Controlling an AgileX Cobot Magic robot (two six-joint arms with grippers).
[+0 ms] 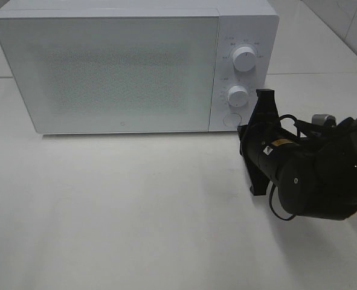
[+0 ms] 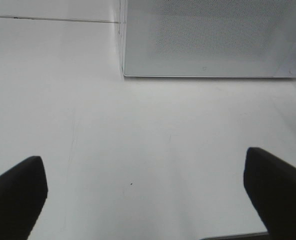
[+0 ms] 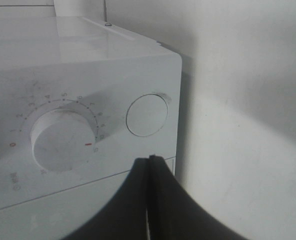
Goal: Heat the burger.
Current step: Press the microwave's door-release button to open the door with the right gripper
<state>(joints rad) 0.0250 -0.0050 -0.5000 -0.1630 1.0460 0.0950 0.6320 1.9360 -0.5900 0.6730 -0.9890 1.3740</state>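
Microwave (image 1: 118,72): we see it at the back of the table (image 1: 136,211), its frosted door shut.
Burger: we cannot tell where it is, as no view shows it.
Left gripper (image 2: 142,165): its jaws stand wide apart over the table in front of the microwave, holding nothing.
Right gripper (image 3: 150,159): its jaws are pressed together and empty, with the tips close to the round button (image 3: 146,115) and the lower knob (image 3: 62,140).
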